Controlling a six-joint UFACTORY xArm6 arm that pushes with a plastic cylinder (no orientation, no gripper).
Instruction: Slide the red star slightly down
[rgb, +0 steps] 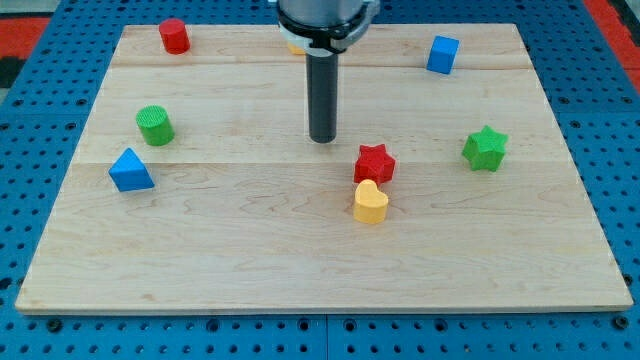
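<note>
Red star (375, 163) is the landmark for this inspection; it lies flat on the wooden board (250, 250), a little toward the view's right of the board's middle. Nearest the view's bottom, the yellow block (370, 202), a rounded heart-like shape, sits directly below the red star, and the two appear to touch or stand just apart; the frame does not settle which. My tip (322, 139) rests at board level to the view's upper left of the red star, near it but with a strip of bare wood between them, so no contact is observed. The arm carries no jaws, only the straight dark rod, so there is nothing to record as wide, narrow or holding. Blue triangular block (131, 171) lies well to the view's left of the red star, at about the same depth. Green star (485, 148) stands to the view's right of the red star, slightly above it and clearly apart. Green cylinder (155, 125) lies far to the view's left and somewhat above. Blue cube (442, 54) sits well above and to the view's right. Red cylinder (174, 36) occupies the far upper left relative to the red star, near the board's top edge. Partly hidden behind the arm's housing, directly above the rod, a small yellow object shows, shape not determinable.
</note>
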